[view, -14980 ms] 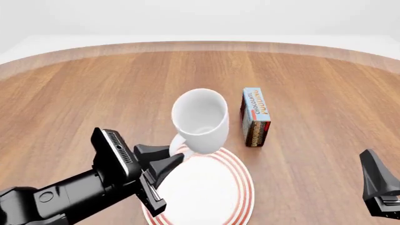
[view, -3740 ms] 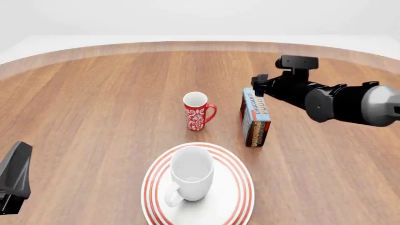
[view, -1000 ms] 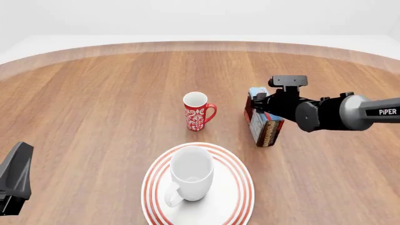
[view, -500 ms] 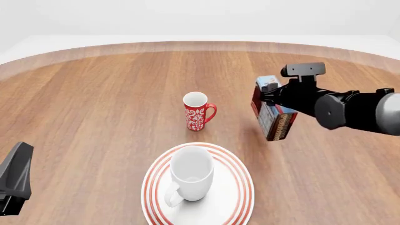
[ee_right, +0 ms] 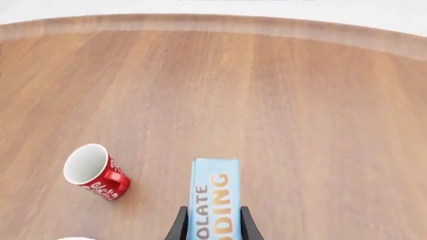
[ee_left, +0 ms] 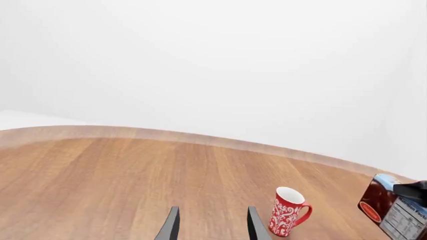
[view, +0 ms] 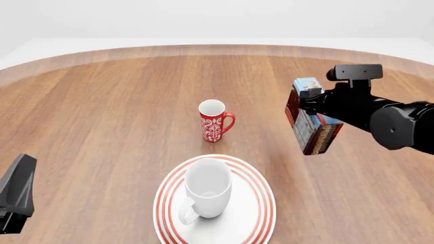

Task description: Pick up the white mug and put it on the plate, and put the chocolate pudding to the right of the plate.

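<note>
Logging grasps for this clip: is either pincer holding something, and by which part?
The right pincer grips the narrow light-blue chocolate pudding carton by its long sides, lifted. The left pincer holds nothing.

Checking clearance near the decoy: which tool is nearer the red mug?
Right. The right tool, holding the chocolate pudding, is beside the red mug; the left tool sits farther away.

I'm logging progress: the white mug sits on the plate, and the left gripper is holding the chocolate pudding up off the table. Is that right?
Only the arm is wrong: the right gripper holds the chocolate pudding off the table, as the front view shows. The left gripper holds nothing. The white mug does sit on the plate.
</note>
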You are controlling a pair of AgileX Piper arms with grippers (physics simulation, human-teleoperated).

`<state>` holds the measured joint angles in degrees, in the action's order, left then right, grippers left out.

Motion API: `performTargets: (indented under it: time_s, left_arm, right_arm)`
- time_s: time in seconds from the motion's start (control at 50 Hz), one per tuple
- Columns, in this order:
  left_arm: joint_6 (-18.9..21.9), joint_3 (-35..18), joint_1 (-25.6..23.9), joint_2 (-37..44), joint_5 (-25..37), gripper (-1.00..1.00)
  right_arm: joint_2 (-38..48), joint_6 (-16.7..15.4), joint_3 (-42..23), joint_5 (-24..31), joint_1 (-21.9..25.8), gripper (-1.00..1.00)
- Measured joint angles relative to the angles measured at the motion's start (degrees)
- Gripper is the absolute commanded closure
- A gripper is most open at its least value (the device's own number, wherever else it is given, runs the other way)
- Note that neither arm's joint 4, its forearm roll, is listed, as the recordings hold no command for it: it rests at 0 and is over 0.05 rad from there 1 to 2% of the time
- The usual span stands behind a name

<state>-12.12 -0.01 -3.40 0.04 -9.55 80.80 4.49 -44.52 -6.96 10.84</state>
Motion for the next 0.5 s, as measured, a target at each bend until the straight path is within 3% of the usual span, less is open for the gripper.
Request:
performTargets:
  time_s: [0.5]
  left_arm:
    - [0.5, 0.0, -0.2, 0.0, -0.1, -1.00]
  right_arm:
    - [-12.3, 1.0, 7.8, 4.2, -1.0, 1.00]
